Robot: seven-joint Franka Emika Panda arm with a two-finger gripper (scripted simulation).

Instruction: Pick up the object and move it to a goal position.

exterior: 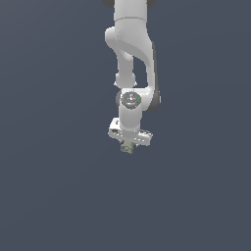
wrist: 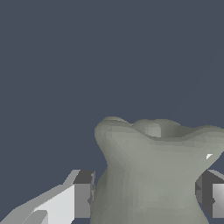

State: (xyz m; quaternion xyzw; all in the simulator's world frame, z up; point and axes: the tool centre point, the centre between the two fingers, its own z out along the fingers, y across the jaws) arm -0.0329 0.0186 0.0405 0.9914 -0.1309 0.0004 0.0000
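Observation:
The object [exterior: 127,147] is a tiny pale grey-green lumpy thing tucked right under the white gripper bar in the exterior view. My gripper [exterior: 128,146] hangs from the white arm in the middle of that view, with its fingers closed against the object. In the wrist view the object [wrist: 153,170] fills the space between the two dark finger pads [wrist: 83,194], which press on its narrow waist from both sides. Its wider lumpy end flares out beyond the pads.
The white arm [exterior: 130,49] comes down from the upper middle of the exterior view. A plain dark blue-grey surface [exterior: 49,196] fills everything else.

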